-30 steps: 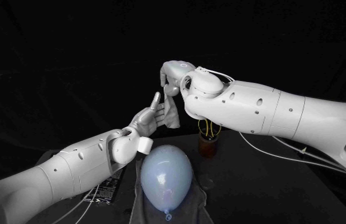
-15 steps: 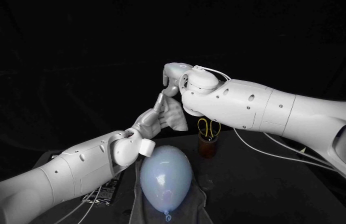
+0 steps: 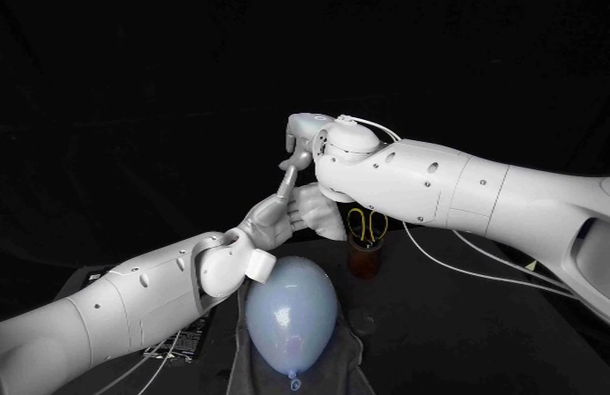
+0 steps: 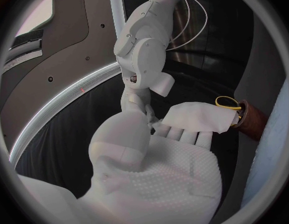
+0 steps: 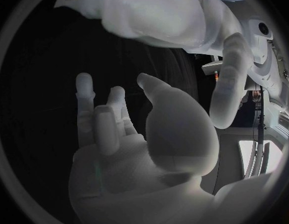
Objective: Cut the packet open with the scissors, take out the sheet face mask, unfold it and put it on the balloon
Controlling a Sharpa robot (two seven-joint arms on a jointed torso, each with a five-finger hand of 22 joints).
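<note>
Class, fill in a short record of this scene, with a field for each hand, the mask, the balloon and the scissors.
Left hand: holds the folded sheet face mask up above the table
Right hand: close above the other hand, fingers apart, nothing seen in it
Balloon: pale blue, lying on a dark cloth, no mask on it
Scissors: yellow handles, standing in a brown holder

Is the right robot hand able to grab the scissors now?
Probably yes. The right robot hand looks empty, up by the sheet mask, and the scissors stand handles-up in their holder, uncovered beneath its arm.
</note>
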